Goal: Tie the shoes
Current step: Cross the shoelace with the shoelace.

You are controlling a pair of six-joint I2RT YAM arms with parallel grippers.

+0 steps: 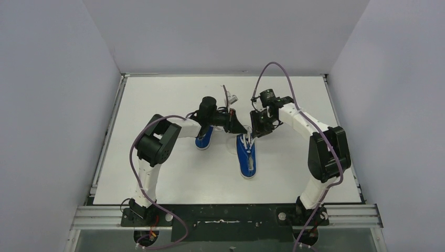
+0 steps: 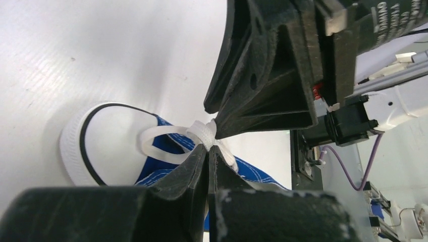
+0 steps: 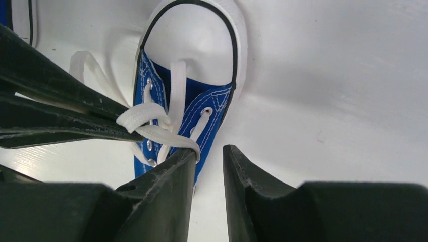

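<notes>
Pair of blue sneakers on white counter (image 1: 210, 181). The centre sneaker (image 1: 247, 156) lies mid-counter. The second sneaker (image 1: 204, 138) sits to its left, partly under the left arm. The left gripper (image 2: 208, 151) has its jaws pinched together on a white lace (image 3: 151, 123) above the centre sneaker. The right gripper (image 3: 209, 151) has its jaws narrowly apart, gripping nothing, with one finger touching the lace.

A flat white surface (image 1: 173, 178) fills the middle of the room, matte with a soft, even sheen from overhead light. Plain pale grey walls close it in: a back wall (image 1: 225, 31), a left wall (image 1: 47, 115) and a right wall (image 1: 399, 115). An aluminium rail (image 1: 94, 216) runs along the near edge, with a dark plate (image 1: 225, 215) at its middle.
</notes>
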